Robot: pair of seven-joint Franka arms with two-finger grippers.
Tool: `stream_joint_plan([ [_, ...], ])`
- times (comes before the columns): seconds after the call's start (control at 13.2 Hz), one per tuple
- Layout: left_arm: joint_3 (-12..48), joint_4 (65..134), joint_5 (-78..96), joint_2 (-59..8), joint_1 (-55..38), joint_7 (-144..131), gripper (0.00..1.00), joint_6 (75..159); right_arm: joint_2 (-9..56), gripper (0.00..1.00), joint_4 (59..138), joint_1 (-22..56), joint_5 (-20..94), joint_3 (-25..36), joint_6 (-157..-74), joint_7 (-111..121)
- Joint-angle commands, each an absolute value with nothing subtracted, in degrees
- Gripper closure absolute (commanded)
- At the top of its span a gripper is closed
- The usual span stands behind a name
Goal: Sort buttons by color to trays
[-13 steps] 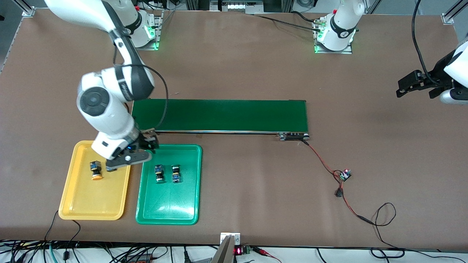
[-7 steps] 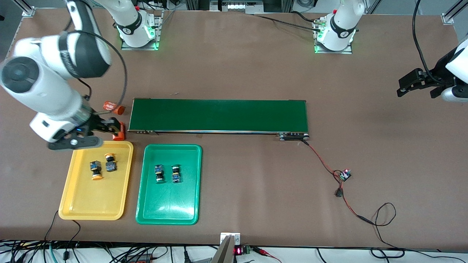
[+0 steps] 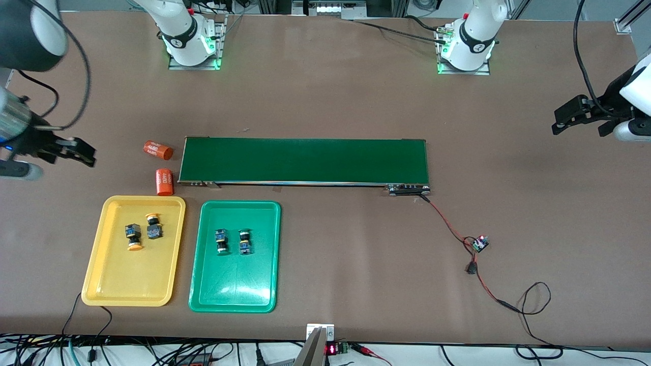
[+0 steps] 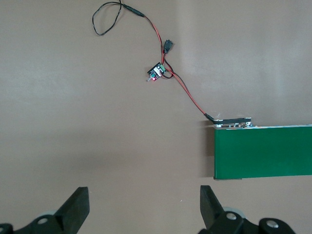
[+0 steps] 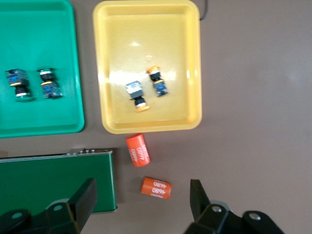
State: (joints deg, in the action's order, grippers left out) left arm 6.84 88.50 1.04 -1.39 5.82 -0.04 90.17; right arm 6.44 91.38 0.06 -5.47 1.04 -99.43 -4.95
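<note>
Two yellow-capped buttons (image 3: 133,236) (image 3: 153,226) lie side by side in the yellow tray (image 3: 127,279). Two green-capped buttons (image 3: 220,241) (image 3: 245,241) lie in the green tray (image 3: 234,284) beside it. My right gripper (image 3: 85,154) hangs open and empty, high over the table at the right arm's end. From its wrist I see the yellow tray (image 5: 146,29) with both buttons (image 5: 135,95) (image 5: 157,83), the green tray (image 5: 39,29), and the gripper (image 5: 143,195) itself. My left gripper (image 3: 558,123) (image 4: 144,200) waits open and empty over bare table at the left arm's end.
Two orange cylinders (image 3: 157,150) (image 3: 164,182) lie on the table between the yellow tray and the end of the dark-green conveyor belt (image 3: 305,160). A red-and-black wire with a small circuit board (image 3: 479,243) trails from the belt's end toward the left arm's end.
My right gripper let go of a yellow-capped button in the yellow tray, then rose and swung away toward the right arm's end, its jaws widening. The left arm has not moved.
</note>
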Motion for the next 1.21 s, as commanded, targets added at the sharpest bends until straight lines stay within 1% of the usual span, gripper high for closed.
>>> stream_joint_plan([
  [0.0,7.12,86.84,0.35,-1.93,5.80,-0.35,0.00,88.95,3.08,0.07,92.99,-3.33,-4.66,0.18,-98.00,-4.31],
  [0.08,7.12,86.84,0.35,-1.93,5.80,-0.35,0.00,88.86,2.38,0.00,92.99,-4.04,-4.57,0.18,-97.30,-4.31],
  [0.38,7.03,86.84,0.35,-1.85,5.89,-0.35,0.00,88.95,1.41,0.00,92.99,-6.05,-2.64,0.09,-95.98,-4.57],
  [0.6,7.03,86.84,0.35,-1.85,5.80,-0.35,0.00,88.95,0.62,0.00,92.99,-8.78,-1.85,-1.67,-94.92,-4.22],
  [0.98,7.12,84.99,0.35,-2.02,5.80,-0.62,0.00,89.03,0.35,0.00,92.73,-7.65,-1.76,-1.67,-93.69,-1.34],
  [1.13,6.94,84.99,0.35,-2.11,5.80,-0.53,0.00,88.95,0.35,0.00,92.55,-5.72,-1.84,-1.32,-92.82,0.35],
])
